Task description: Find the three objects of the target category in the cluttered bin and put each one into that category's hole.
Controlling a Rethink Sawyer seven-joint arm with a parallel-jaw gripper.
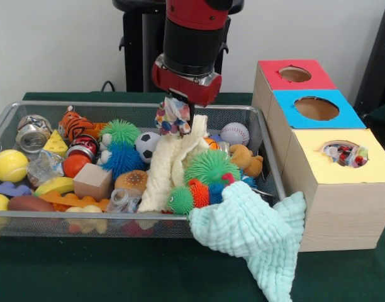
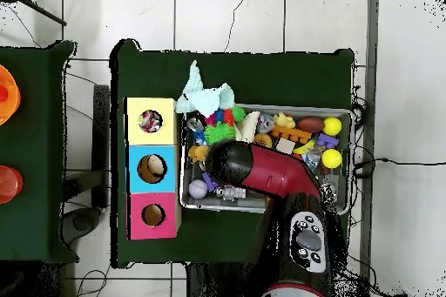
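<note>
My gripper [image 1: 178,104] hangs over the middle of the wire bin [image 1: 117,107], shut on a small flower-patterned cloth [image 1: 173,119] bunched under it. A cream knitted cloth [image 1: 170,167] stretches from just below that cloth down to the bin's front; whether it is gripped too I cannot tell. A mint-green cloth [image 1: 252,229] spills over the bin's front right corner onto the table. Beside the bin stands a box row with a red hole [image 1: 295,74], a blue hole [image 1: 316,108] and a yellow hole [image 1: 343,153] with colourful things inside. In the overhead view the arm [image 2: 261,167] hides the gripper.
The bin is packed with spiky rubber balls [image 1: 211,167], a soccer ball [image 1: 146,145], a baseball [image 1: 234,133], a yellow ball [image 1: 10,165], cans [image 1: 32,135], a wooden block [image 1: 92,181], a teddy [image 1: 246,160] and toy food. The box row [image 2: 152,168] touches the bin's side.
</note>
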